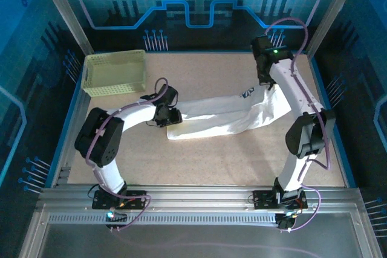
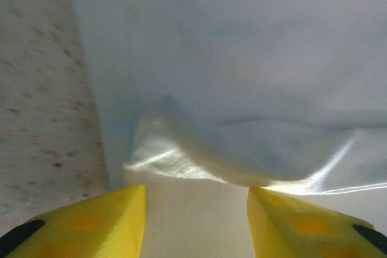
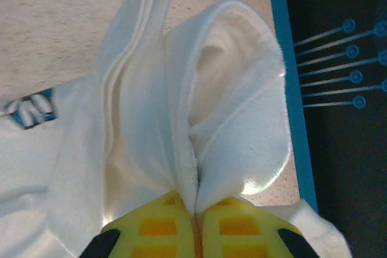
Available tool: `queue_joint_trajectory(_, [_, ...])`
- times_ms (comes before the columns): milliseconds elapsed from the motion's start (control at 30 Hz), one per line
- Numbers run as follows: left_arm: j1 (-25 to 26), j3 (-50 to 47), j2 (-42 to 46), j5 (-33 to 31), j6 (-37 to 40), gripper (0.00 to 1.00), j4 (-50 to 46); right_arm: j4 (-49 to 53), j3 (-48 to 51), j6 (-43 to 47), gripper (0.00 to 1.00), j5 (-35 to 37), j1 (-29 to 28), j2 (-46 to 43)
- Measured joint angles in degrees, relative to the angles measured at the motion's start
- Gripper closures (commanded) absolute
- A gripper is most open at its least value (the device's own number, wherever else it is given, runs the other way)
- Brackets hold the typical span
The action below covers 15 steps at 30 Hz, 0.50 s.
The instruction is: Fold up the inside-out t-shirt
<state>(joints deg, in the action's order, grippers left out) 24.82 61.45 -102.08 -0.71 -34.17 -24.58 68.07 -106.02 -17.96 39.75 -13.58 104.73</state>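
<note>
So here's where we're at: the t-shirt [image 1: 224, 116] lies stretched in a long band across the middle of the table [image 1: 211, 164], running from centre-left up toward the upper right of the top view. Our right gripper [image 3: 196, 212] is clamped tight on a bunched bit of cloth at the upper-right end, near the blue print [image 3: 30, 108]. Our left gripper [image 2: 196, 194] sits at the left end with its jaws apart. A raised fold of cloth lies just ahead of the tips and nothing is pinched.

We reckon the step in hand is getting that left-end grip. To do it well, we'd slide the fingers in low so they catch the whole fold, not just one layer. We'd also close before the right side pulls, or the cloth may slip away.

The basket [image 1: 115, 86] in the upper left sits well apart from the t-shirt, and as far as we can tell there's nothing in it.
</note>
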Motion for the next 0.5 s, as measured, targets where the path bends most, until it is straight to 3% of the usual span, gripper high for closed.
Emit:
queue_joint_trajectory(233, [3.5, -3.8, 1.1, 0.2, -1.7, 0.59, 5.8, 5.5, -6.9, -2.6, 1.0, -0.1, -10.0, 7.1])
queue_joint_trajectory(500, [3.7, -13.6, 7.3, 0.6, -4.5, 0.6, 14.6, 9.3, -16.1, -7.0, 1.0, -5.0, -20.9, 15.8])
